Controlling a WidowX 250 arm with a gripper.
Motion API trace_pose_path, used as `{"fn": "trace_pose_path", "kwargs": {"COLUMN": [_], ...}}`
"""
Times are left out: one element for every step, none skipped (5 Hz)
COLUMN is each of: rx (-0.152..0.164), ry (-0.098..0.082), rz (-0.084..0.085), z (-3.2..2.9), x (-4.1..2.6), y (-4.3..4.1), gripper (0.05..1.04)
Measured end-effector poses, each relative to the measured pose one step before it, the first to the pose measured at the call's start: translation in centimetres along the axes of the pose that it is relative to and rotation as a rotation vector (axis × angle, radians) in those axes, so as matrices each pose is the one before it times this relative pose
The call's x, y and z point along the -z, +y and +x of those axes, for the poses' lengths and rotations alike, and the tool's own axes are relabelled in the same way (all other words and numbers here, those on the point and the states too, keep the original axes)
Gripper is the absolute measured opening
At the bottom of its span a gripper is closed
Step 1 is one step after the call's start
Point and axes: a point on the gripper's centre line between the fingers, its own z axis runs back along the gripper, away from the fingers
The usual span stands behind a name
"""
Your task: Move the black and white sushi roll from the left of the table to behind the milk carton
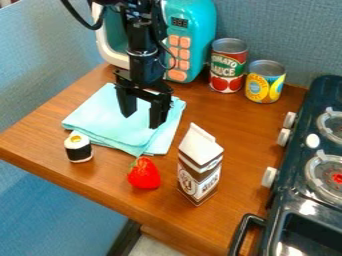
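Hanging over the teal cloth (97, 117), upper L of frame, gripper (142, 118) has fingers wide apart, nothing btwn; for a clean pinch, prob. best low, slow & straddling a fold.

Strawberry (144, 174) between carton (200, 175) and, apparently, sushi roll (79, 149); cloth (100, 120) behind, cans (228, 70) farther back, stove (290, 197) right

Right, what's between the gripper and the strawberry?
The near part of the folded light-blue cloth: in the camera view, it stretches from below the open gripper toward the strawberry.
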Motion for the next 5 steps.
{"fn": "trace_pose_path", "kwargs": {"rx": [-0.0014, -0.0171, 0.0212, 0.0121, 0.0726], "ry": [0.0422, 0.0263, 0.0182, 0.0449, 0.0089], "rz": [-0.0080, 0.0459, 0.0127, 0.0350, -0.0447], "z": [-0.466, -0.457, -0.527, -1.422, -1.559], "x": [1.392, 0.494, 0.364, 0.169, -0.239], "y": [-0.095, 0.715, 0.592, 1.515, 0.743], "gripper": [1.001, 1.001, 1.001, 1.001, 1.001]}}
